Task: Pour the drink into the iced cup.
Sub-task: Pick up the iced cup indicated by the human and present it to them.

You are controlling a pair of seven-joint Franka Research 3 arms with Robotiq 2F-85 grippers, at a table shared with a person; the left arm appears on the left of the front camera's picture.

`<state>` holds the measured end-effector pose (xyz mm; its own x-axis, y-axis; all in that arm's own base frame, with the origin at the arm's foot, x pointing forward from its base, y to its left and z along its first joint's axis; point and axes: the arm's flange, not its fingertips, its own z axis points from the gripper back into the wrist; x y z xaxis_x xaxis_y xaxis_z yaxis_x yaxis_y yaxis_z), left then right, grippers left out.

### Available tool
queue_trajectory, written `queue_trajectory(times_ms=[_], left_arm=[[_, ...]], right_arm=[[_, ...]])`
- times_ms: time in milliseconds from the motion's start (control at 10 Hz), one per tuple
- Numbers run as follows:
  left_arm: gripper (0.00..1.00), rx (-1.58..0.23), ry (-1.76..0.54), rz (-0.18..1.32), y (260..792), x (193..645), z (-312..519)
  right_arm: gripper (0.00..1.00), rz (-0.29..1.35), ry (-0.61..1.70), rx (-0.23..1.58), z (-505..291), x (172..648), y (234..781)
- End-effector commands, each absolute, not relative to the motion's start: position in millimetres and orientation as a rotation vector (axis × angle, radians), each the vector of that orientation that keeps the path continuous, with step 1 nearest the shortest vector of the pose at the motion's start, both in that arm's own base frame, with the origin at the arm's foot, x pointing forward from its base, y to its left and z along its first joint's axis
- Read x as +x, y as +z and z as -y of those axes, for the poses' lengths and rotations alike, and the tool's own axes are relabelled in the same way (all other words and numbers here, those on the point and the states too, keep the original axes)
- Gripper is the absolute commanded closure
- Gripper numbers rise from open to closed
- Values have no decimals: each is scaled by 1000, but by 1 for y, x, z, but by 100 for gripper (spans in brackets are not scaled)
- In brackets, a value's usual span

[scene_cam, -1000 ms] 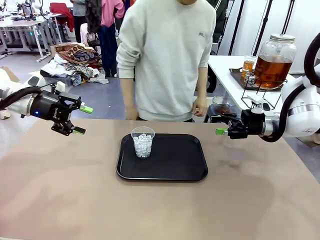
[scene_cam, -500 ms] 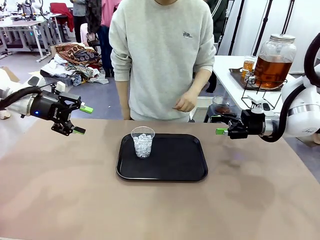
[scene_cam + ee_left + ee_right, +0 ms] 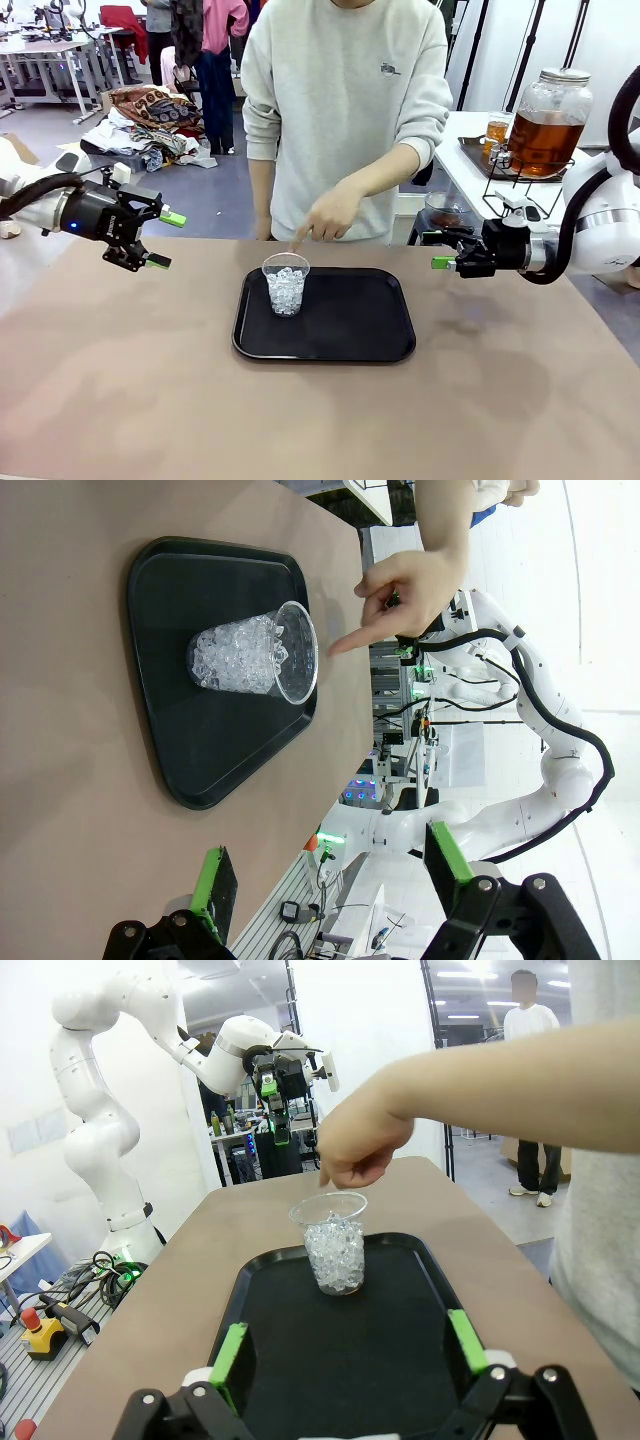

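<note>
Waiting, my left jaws and right jaws open and empty; a hand (image 3: 325, 215) points at the iced cup (image 3: 286, 284). Next I should probably fetch the drink (image 3: 545, 140), far right.

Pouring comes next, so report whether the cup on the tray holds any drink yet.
Not yet: ice only. The cup stands upright on the tray, the ice clear white, no amber liquid among it.

The person's hand (image 3: 325, 215) hangs at the iced cup's (image 3: 286, 285) far rim, blocking my way there. The cup's near side and both flanks are open to me, over bare tray (image 3: 370, 330).
</note>
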<state>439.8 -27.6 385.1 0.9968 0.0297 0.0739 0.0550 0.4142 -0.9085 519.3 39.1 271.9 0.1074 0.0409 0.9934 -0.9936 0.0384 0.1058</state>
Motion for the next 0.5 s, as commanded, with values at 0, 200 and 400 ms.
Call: queue_trajectory(times_ms=[0,200,400], left_arm=[[0,-1147,-16,85,386,439,28],[0,-1147,-16,85,386,439,28],[0,-1147,-16,85,386,439,28]], right_arm=[[0,1117,1127,1199,-39,520,274],[0,1117,1127,1199,-39,520,274],[0,1117,1127,1199,-39,520,274]])
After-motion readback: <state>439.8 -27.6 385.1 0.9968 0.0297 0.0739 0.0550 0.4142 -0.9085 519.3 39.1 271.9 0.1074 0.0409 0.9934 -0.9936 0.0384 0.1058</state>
